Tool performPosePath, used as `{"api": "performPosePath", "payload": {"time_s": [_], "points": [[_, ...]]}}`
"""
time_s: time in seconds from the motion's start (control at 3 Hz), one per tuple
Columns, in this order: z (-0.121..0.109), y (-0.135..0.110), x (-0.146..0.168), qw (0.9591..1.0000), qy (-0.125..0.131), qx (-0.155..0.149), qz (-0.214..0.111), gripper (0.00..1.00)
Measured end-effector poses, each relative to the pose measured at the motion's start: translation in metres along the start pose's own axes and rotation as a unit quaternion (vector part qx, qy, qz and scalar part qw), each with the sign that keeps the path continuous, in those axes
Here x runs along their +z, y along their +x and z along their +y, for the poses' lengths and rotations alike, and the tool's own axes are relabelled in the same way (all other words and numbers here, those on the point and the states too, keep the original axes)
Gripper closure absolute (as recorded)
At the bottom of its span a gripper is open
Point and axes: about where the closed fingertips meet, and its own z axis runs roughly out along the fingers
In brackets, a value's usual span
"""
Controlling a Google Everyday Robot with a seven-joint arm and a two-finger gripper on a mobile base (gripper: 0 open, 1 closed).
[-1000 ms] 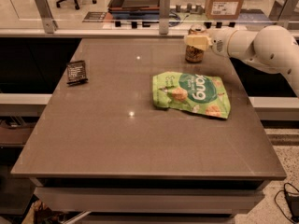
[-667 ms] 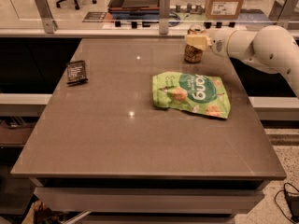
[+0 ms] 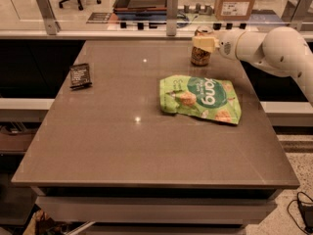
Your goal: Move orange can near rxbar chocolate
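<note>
Gripper on the can at the table's far right edge

One orange can [image 3: 200,58] stands upright on the table [image 3: 146,151], its upper part clasped in the gripper [image 3: 203,43] — one rxbar chocolate [image 3: 80,75] lies well apart at the far left. One green snack bag [image 3: 200,98] lies flat just in front of the can — sealed, contents unseen.

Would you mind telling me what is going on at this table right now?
The robot's arm reaches in from the right, with its gripper at the top of the orange can, which stands upright near the far right corner of the table. The chocolate bar lies flat by the left edge, well apart from the can, so the move is not yet done. A green snack bag lies in front of the can.
</note>
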Motion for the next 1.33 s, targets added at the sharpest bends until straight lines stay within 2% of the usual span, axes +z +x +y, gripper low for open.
{"api": "performPosePath", "payload": {"time_s": [0.67, 1.33], "points": [[0.005, -0.007, 0.003, 1.0000, -0.004, -0.003, 0.008, 1.00], [0.047, -0.043, 0.017, 0.9991, -0.030, -0.025, 0.018, 1.00]]}}
